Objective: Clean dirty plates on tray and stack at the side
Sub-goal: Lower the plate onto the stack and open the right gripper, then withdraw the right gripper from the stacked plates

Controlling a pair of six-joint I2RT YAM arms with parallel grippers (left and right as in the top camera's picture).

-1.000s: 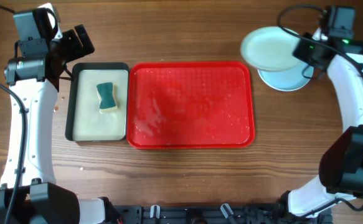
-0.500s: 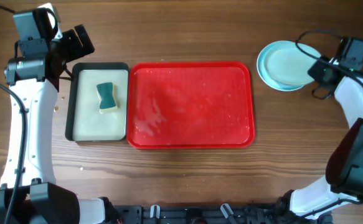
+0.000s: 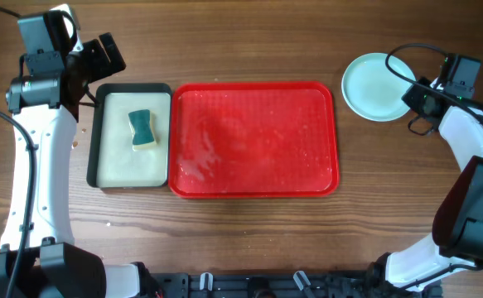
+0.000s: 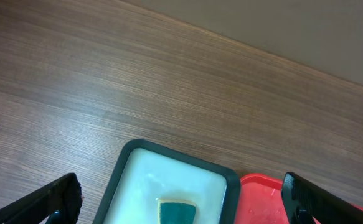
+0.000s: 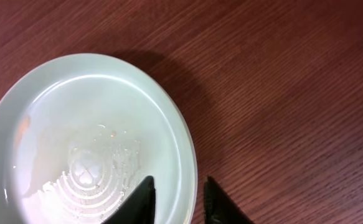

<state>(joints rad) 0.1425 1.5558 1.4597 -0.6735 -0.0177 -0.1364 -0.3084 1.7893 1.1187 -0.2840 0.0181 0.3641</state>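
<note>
The plates (image 3: 378, 86) lie stacked on the table right of the red tray (image 3: 253, 86). Only the top pale plate shows, and the ones under it are hidden. The tray holds no plates and its wet surface glistens. My right gripper (image 3: 417, 95) is at the stack's right edge. In the right wrist view its fingers (image 5: 178, 202) are parted and straddle the rim of the top plate (image 5: 88, 130), one over the plate and one over the table. My left gripper (image 3: 100, 60) is open and empty, high above the table's far left; its wrist view (image 4: 181, 202) shows its fingers wide apart.
A black-rimmed tray (image 3: 93, 136) with a pale inside sits against the red tray's left side and holds a green-and-yellow sponge (image 3: 142, 128). It also shows in the left wrist view (image 4: 122, 168). Bare wooden table lies in front of the trays.
My right gripper carried the pale plate rightward and lowered it onto the light blue plates, which it now covers. Its fingers are now parted around the rim. The left arm has not moved.
</note>
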